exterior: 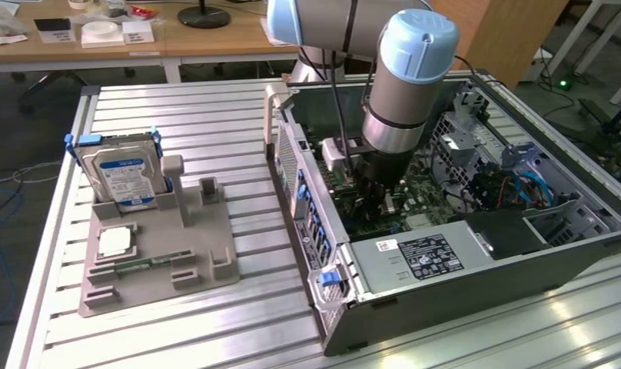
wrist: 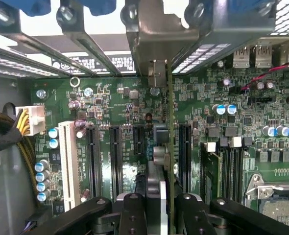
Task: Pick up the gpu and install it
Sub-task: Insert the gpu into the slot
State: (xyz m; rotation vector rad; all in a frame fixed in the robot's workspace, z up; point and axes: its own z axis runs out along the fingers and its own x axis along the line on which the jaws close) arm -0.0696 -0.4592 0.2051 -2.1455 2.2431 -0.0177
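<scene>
GPU (wrist: 170, 122) stands on edge inside the open computer case (exterior: 556, 254), seen edge-on in the wrist view as a thin green board running from the tool up to its silver end bracket (wrist: 156, 73) at the case's rear slot openings. The case lies on its side on the slatted metal surface (exterior: 187, 108), motherboard (wrist: 115, 103) facing up, with the silver power supply (exterior: 423, 257) at its near end. The robot arm (exterior: 408, 84) reaches straight down into the case. A grey fixture tray (exterior: 157, 254) sits well apart on the exterior view's left, carrying a hard drive (exterior: 124, 175) with a blue-white label, held upright. The tool (wrist: 164, 198) is clenched on the GPU's edge, its black fingers (wrist: 132, 210) either side of the card, above the black expansion slots (wrist: 116, 156).
</scene>
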